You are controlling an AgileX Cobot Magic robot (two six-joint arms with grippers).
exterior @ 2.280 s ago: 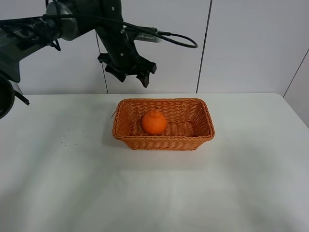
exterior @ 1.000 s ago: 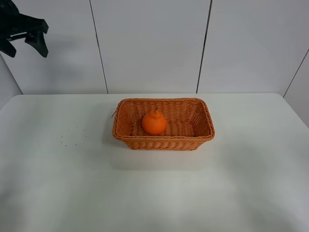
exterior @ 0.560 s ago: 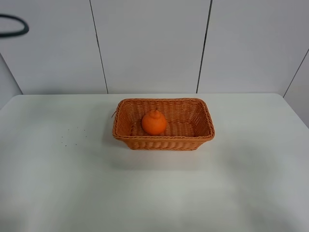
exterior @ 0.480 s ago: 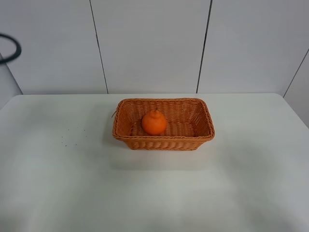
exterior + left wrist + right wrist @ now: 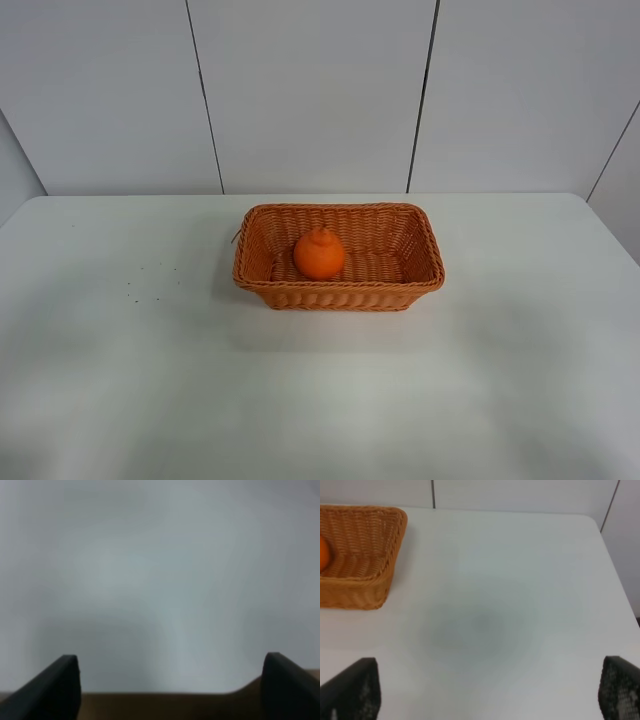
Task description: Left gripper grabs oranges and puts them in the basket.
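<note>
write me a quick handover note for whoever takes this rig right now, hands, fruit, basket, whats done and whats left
Left hand: open, holding nothing, out of the high camera's view, facing a blank pale surface.
Right hand: open, empty, above the bare white table to the right of the basket.
The bright orange knob-topped fruit sits inside the rectangular orange-brown woven wicker basket, left of its centre, free of both hands.
Done: the orange is in the basket.
Left: nothing visible; no other fruit on the table.
</note>
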